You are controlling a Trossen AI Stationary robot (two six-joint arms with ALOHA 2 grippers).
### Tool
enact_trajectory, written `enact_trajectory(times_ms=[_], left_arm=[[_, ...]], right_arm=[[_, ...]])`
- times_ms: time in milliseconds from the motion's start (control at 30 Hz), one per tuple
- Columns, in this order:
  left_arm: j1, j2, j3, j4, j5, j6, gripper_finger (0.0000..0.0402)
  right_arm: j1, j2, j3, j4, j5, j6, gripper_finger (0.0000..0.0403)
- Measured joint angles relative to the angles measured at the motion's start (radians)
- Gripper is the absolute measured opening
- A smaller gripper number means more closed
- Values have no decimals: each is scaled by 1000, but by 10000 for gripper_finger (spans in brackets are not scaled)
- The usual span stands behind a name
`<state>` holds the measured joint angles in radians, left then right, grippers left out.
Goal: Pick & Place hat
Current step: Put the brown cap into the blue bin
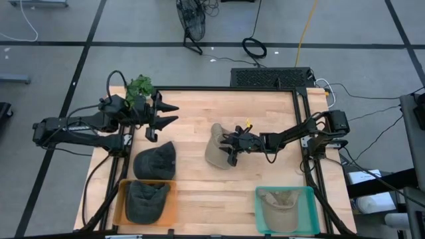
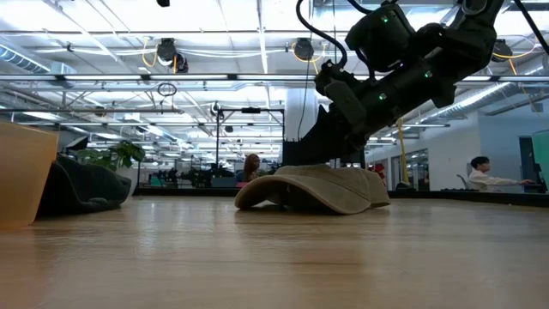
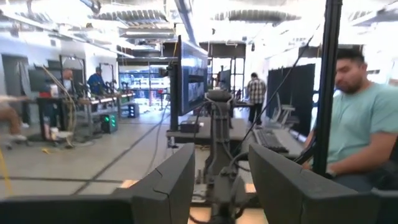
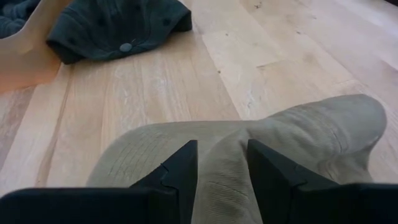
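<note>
We see the tan hat (image 1: pixel 216 147) lying on the table (image 1: pixel 199 119), near the middle. The right pincer (image 1: pixel 232 147) is right on the tan hat, and its two fingers (image 4: pixel 180 171) are still apart, with a fold of the cloth between them. The left pincer (image 1: pixel 167 113) waits far from the tan hat, up in the air, its fingers apart and holding nothing.

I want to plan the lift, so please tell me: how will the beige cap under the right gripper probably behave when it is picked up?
The beige cap will probably sag: its cloth already folds into a ridge between the fingers of the right gripper. It seems light, being thin fabric. The curved brim looks stiffer and may keep its shape. It lies flat, so rolling seems unlikely.
</note>
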<state>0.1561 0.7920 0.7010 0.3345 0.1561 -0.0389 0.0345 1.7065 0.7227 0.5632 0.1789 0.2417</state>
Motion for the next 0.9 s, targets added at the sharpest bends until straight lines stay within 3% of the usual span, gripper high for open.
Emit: enact_trajectory(times_ms=[233, 600, 900], left_arm=[[-33, 47, 0, 41, 0, -43, 163], [-60, 182, 0, 318, -1, 11, 163], [-59, 203, 0, 336, -106, 81, 163]], right_arm=[[5, 0, 0, 0, -2, 26, 121], [40, 0, 0, -7, 3, 71, 121], [18, 0, -1, -9, -18, 60, 121]])
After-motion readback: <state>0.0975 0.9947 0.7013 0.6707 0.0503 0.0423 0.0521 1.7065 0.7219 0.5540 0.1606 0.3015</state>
